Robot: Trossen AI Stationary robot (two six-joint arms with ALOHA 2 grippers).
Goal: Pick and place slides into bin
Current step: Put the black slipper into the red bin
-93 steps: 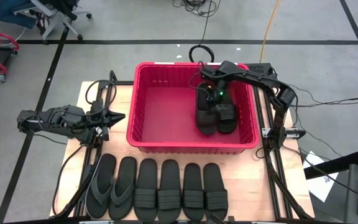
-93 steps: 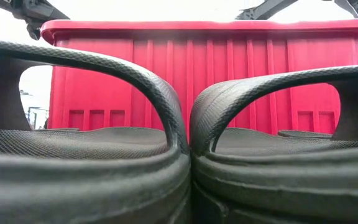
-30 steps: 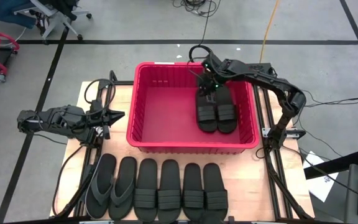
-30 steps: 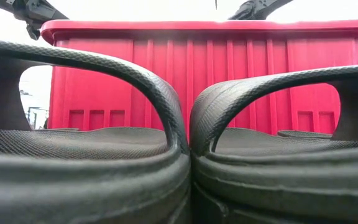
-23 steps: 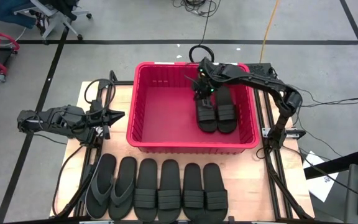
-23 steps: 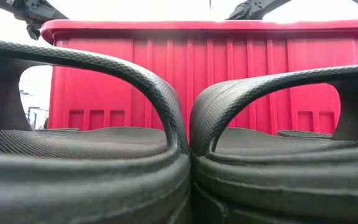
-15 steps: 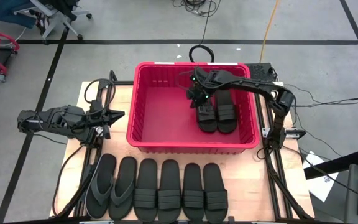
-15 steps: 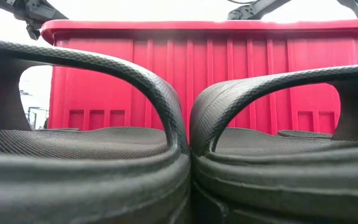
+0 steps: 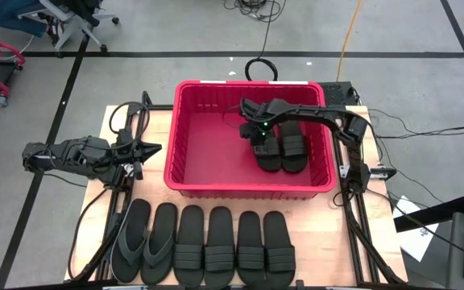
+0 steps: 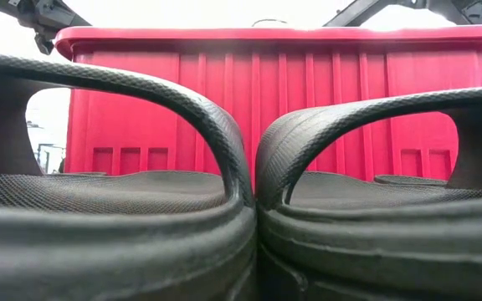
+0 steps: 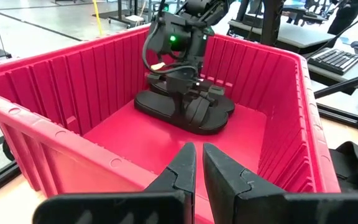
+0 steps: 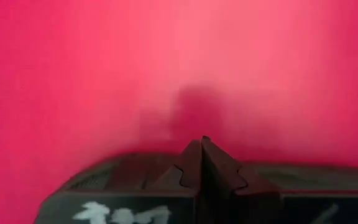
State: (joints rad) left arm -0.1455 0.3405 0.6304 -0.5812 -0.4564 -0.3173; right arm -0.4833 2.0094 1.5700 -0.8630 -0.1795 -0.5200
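Observation:
Two black band slides (image 9: 281, 147) lie side by side on the floor of the red bin (image 9: 192, 153), in its right half; they also show in the left wrist view (image 11: 185, 109). My right gripper (image 9: 252, 134) is shut and points down inside the bin, at the left edge of the left slide (image 9: 268, 151); its wrist view shows only red floor past the fingertips (image 12: 202, 143). My left gripper (image 9: 156, 150) is shut and empty, left of the bin. Several more slides (image 9: 204, 246) lie in a row on their soles at the table's near edge. My right gripper's shut fingers (image 11: 180, 93) come down from above beside the far part of the left slide in the bin. I cannot tell whether they touch it. The slide lies flat on the bin floor.
The bin's left half (image 9: 212, 145) is bare floor. In the row, two thong slides (image 9: 145, 242) are at the left and band slides (image 9: 236, 246) to their right. Two of these fill the low view (image 10: 241, 209) in front of the bin's wall (image 10: 283, 92).
My right gripper has moved from the bin's far right part toward the table's left and near edge, staying inside the bin. It now stands at the left slide's left edge. The two slides in the bin have kept their place.

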